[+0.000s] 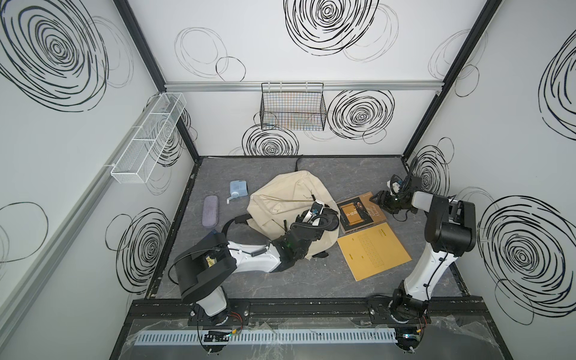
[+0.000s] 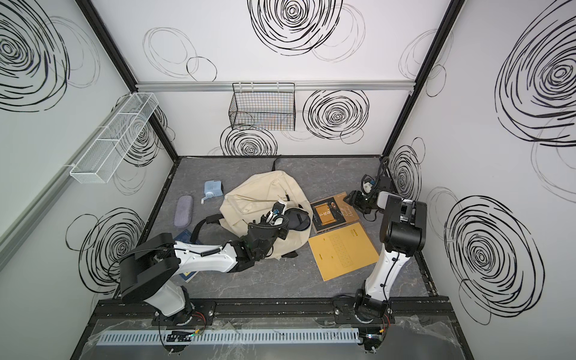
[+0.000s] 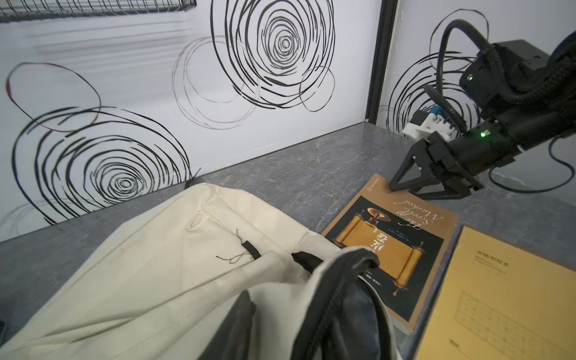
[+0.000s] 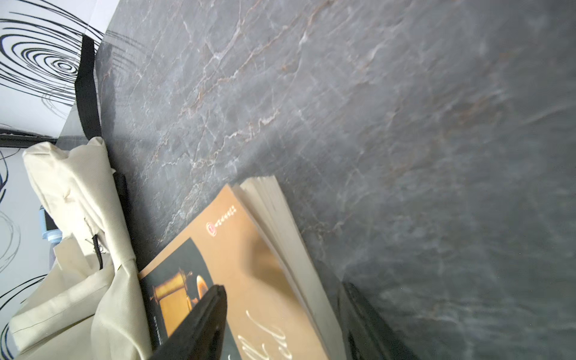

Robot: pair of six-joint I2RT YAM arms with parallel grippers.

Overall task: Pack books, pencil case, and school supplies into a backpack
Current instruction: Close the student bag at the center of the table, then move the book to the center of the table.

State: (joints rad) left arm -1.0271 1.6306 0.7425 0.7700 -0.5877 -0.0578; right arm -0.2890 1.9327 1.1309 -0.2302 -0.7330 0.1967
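The cream backpack (image 1: pixel 280 202) lies in the middle of the table with its dark mouth facing right. My left gripper (image 1: pixel 327 219) is at that mouth, open, with the zip rim (image 3: pixel 330 299) between its jaws. A brown book with a scroll picture (image 1: pixel 358 212) lies right of the bag, and the mustard kraft book (image 1: pixel 372 249) lies in front of it. My right gripper (image 4: pixel 283 286) is open and straddles the brown book's far corner. The purple pencil case (image 1: pixel 211 211) and blue sharpener (image 1: pixel 238 188) sit left of the bag. A navy book (image 2: pixel 182 237) peeps from under my left arm.
A black wire basket (image 1: pixel 293 109) hangs on the back wall and a white mesh shelf (image 1: pixel 149 140) on the left wall. A black strap (image 1: pixel 230 226) trails from the bag toward my left arm. Black frame edges bound the grey table (image 1: pixel 280 280).
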